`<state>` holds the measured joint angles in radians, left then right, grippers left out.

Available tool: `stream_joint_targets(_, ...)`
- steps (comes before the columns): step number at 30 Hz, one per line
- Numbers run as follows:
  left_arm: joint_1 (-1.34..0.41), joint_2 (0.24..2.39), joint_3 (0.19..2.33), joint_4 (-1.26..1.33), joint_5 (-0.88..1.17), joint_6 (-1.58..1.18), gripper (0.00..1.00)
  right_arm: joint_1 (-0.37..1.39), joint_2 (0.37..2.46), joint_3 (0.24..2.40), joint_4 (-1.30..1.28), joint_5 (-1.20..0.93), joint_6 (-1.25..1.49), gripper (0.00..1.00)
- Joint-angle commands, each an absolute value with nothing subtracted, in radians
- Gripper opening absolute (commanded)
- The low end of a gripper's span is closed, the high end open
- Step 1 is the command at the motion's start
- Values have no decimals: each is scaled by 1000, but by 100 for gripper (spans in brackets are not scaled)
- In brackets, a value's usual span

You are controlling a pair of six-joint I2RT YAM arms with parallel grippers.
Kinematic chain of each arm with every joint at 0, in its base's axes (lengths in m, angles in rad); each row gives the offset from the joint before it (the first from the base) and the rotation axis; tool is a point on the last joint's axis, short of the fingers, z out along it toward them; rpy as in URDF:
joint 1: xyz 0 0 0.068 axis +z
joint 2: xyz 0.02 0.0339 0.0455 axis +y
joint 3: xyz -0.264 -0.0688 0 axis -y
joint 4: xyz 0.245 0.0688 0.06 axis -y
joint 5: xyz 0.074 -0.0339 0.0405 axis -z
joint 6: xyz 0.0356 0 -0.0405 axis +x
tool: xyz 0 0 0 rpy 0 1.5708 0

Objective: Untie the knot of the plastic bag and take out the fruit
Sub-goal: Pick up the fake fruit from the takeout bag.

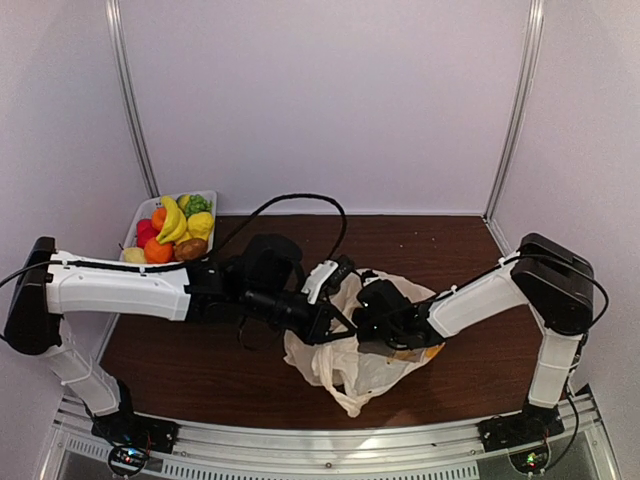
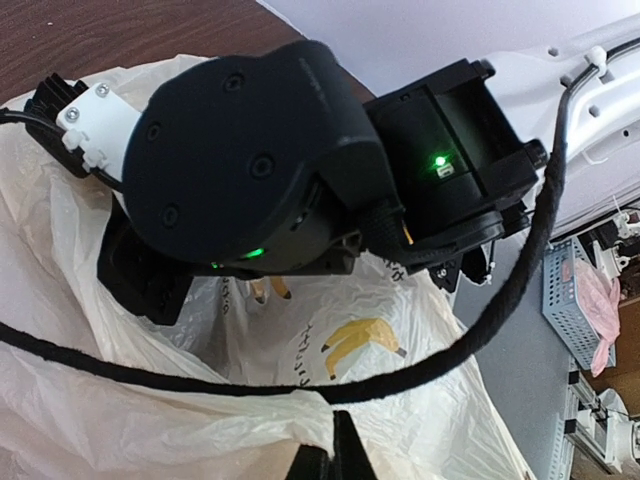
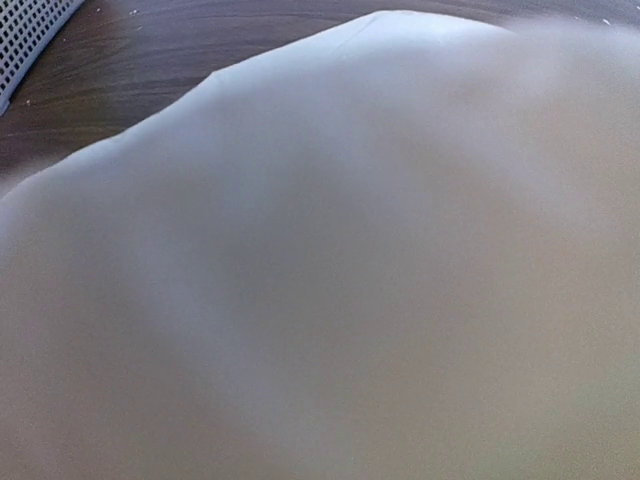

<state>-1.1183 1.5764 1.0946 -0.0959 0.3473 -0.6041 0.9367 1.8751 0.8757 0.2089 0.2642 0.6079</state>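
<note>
The cream plastic bag [image 1: 365,365] lies crumpled on the brown table between my two arms, its mouth pulled open. In the left wrist view the bag [image 2: 420,400] shows a printed yellow banana mark [image 2: 362,340]. My left gripper [image 2: 335,455] is shut on a fold of the bag's rim; from above it [image 1: 338,322] sits at the bag's left edge. My right gripper [image 1: 366,326] reaches into the bag's mouth, its fingers hidden by plastic. Blurred plastic [image 3: 330,270] fills the right wrist view. No knot shows. Toy fruit [image 1: 178,228] lies in the white basket; none shows in the bag.
The white slotted basket [image 1: 135,222] stands at the table's back left; its corner [image 3: 30,30] shows in the right wrist view. A black cable [image 2: 250,385] crosses in front of the left wrist camera. Bare brown table [image 1: 190,370] lies left of the bag.
</note>
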Motion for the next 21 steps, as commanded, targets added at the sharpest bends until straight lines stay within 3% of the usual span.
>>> stream_joint_targets(1,-1115,1532,1075,-68,263,-622,0,941,1804,841,193,230,601,42)
stream_joint_targets(8,-1082,1500,1039,-93,179,-649,0,942,1634,739,265,172,578,33)
stream_joint_targets(21,-968,1506,998,-39,186,-662,0,942,1233,472,359,-37,457,34)
